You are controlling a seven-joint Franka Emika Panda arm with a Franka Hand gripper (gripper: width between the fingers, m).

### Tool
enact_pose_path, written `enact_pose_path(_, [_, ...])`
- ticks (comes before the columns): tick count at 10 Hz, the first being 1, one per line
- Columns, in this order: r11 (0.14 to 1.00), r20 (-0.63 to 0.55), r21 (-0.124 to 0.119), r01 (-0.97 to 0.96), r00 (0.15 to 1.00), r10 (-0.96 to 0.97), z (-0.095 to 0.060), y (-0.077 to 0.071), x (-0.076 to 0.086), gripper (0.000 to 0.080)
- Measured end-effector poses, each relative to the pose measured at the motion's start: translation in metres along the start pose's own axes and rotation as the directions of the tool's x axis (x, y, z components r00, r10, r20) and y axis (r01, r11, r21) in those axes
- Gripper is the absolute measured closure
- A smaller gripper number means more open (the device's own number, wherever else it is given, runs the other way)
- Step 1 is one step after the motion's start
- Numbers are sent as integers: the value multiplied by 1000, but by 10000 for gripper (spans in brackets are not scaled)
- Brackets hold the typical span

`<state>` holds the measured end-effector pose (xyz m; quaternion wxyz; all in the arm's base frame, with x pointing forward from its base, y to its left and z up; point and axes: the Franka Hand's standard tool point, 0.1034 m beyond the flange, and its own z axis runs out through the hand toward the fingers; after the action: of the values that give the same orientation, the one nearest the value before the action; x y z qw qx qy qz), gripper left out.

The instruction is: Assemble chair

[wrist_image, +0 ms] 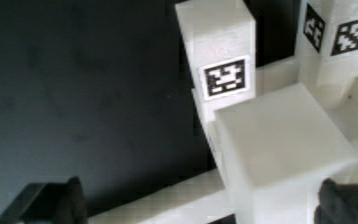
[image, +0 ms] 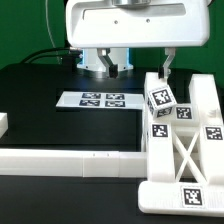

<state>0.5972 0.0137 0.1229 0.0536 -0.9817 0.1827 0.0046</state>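
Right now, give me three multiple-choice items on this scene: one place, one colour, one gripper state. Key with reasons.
1. Where do the joined chair parts stand?
A) exterior view's left
B) exterior view's right
C) dead centre

2. What colour is the table?
A) black
B) white
C) red

3. How is the gripper?
A) shut on a post
B) shut, empty
C) open

Key:
1 B, the tagged white frame fills the exterior view's right.
2 A, the bare tabletop is black.
3 C, the fingers stand wide apart and grip nothing.
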Motion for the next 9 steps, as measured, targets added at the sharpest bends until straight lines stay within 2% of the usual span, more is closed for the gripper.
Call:
enact_pose_path(3, [1000,-42,7,-2,999,2,-1,8,-23,151])
enact_pose_path(6, [1000,-90,4,6,996,-5,16,12,-43,151])
enact_pose_path(9, [1000,-88,-1,4,996,-4,26,15,-44,151])
